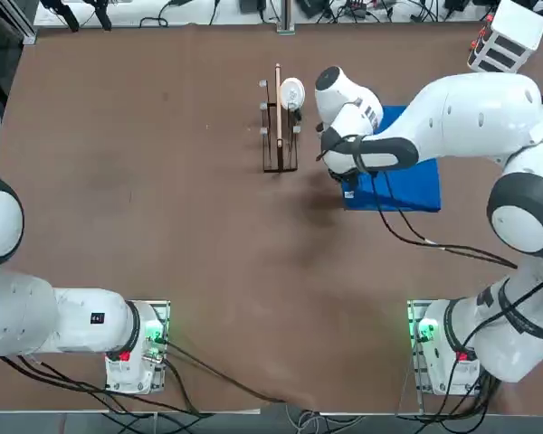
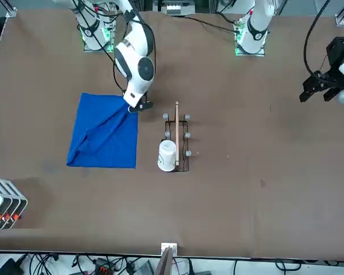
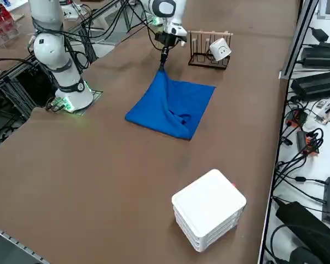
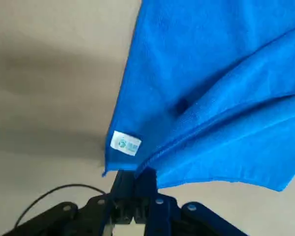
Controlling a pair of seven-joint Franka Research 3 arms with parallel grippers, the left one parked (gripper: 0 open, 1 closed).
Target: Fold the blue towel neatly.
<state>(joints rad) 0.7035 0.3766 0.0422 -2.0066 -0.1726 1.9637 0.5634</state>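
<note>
The right gripper [image 4: 135,178] is closed, its fingertips pinching an edge of the bright-blue rectangular cloth towel [image 3: 173,107] beside the small white tag [image 4: 126,143]. The towel lies on the brown table [image 3: 115,181], its pinched edge raised, presumably to draw one layer over another.

Matt blue cloth towel [image 3: 173,107], smooth brown tabletop [image 3: 104,170], glossy white plastic bskt [image 3: 209,206], dk metal rack [image 3: 201,58]

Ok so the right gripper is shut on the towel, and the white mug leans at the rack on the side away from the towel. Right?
Mug side is wrong: in the top view the mug is on the rack's towel side. The right gripper is shut on the towel, yes.
</note>
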